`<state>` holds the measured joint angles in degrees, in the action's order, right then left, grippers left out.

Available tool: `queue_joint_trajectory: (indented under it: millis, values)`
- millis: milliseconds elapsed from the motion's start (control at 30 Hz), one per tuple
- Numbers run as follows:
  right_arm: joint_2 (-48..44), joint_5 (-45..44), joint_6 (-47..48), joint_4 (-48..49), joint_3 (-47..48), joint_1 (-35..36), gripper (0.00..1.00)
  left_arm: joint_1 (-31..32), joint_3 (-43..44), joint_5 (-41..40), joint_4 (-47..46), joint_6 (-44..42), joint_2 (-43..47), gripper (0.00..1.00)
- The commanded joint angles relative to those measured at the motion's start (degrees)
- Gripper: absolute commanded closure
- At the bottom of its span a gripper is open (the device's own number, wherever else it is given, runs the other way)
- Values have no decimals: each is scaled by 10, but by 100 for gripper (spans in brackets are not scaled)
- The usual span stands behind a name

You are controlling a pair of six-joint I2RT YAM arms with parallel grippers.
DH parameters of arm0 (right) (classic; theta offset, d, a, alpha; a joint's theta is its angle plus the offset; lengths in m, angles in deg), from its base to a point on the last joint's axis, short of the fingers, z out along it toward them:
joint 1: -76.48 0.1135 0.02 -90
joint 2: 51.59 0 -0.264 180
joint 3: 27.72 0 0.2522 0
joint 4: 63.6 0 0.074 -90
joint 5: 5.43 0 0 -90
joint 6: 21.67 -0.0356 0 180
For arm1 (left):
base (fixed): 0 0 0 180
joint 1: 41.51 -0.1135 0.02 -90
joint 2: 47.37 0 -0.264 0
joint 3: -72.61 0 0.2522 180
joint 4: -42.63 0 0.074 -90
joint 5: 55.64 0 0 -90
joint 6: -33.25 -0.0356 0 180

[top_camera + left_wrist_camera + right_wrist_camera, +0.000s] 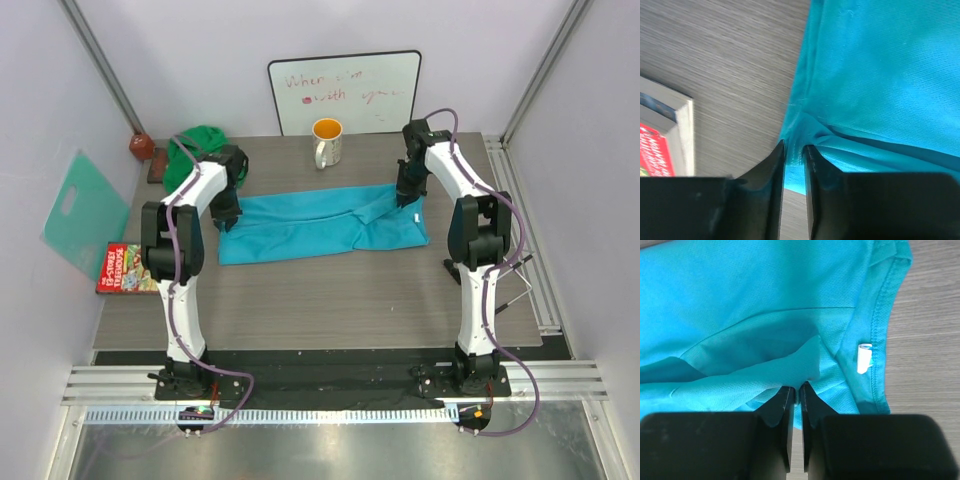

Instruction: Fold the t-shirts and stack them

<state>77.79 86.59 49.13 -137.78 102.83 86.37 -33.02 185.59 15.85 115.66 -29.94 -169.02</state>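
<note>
The turquoise t-shirt (320,225) is lying across the middle of the table (330,300) as a long band, so approx. one lengthwise fold is looking done. The left gripper (795,150) is pinching its left end w/ jaws almost closed on the cloth. The right gripper (796,390) is doing the same at the collar end, jaws nearly together on a fold. The green t-shirt (200,142) is sitting crumpled at the far left corner, not yet folded. Remaining, I think: cross folds on the turquoise one, the whole green one, then stacking.
</note>
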Motion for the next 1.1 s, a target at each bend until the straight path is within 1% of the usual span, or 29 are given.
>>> queue_joint_trajectory:
  millis: [0,133,200,300,400,433,567,600,700,733,767,900,1067]
  values:
    - [-4,-41,-3,13,24,-1,84,-5,21,-61,9,14,5,64]
    - [-12,-68,-7,13,27,-1,77,-5,27,-79,2,17,16,59]
    - [-27,-77,-8,13,24,-2,77,-5,33,-100,3,23,27,59]
    - [-59,-94,-9,21,16,-2,76,-5,34,-111,-2,32,60,59]
    - [-94,-94,2,32,3,-3,76,-1,25,-93,-11,35,102,59]
    - [-104,-90,3,34,-4,-2,76,1,10,-74,-18,36,115,59]
    - [-142,-59,1,39,-60,-2,76,29,-28,-66,-32,41,164,58]
    - [-149,-34,0,43,-72,-2,76,33,-36,-51,-36,43,177,58]
    - [-172,-2,-2,46,-122,7,76,54,-69,-3,-57,40,181,58]
    - [-183,-1,0,46,-134,11,76,70,-79,6,-63,39,175,60]
    - [-190,3,-1,49,-166,14,76,78,-81,18,-63,38,171,60]
    - [-215,8,0,62,-241,25,76,120,-93,23,-68,36,149,64]
    - [-212,7,0,85,-312,29,78,136,-113,47,-91,43,119,76]
